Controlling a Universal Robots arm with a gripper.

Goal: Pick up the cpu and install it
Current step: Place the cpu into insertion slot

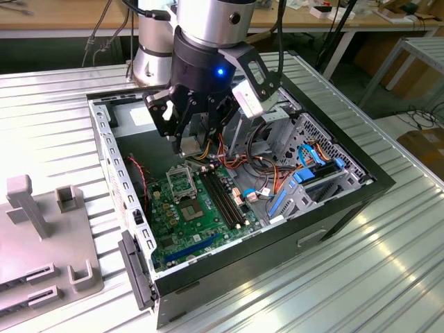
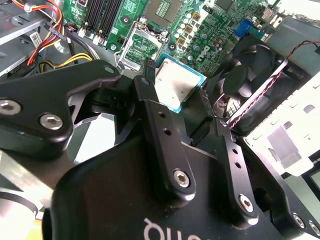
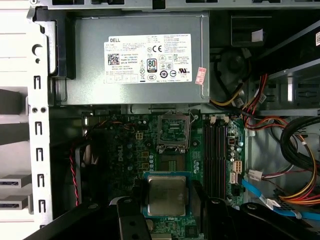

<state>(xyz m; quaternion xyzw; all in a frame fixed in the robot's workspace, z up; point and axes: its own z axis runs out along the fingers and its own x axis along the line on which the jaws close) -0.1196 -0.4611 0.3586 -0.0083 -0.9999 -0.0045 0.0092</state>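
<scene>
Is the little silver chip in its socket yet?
Out: the gripper holds the cpu above the green board; the socket looks empty.

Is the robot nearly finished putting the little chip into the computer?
About halfway. Pickup is done: the end effector grips the cpu above the green board. The socket looks empty, so the cpu is not installed yet.
</scene>
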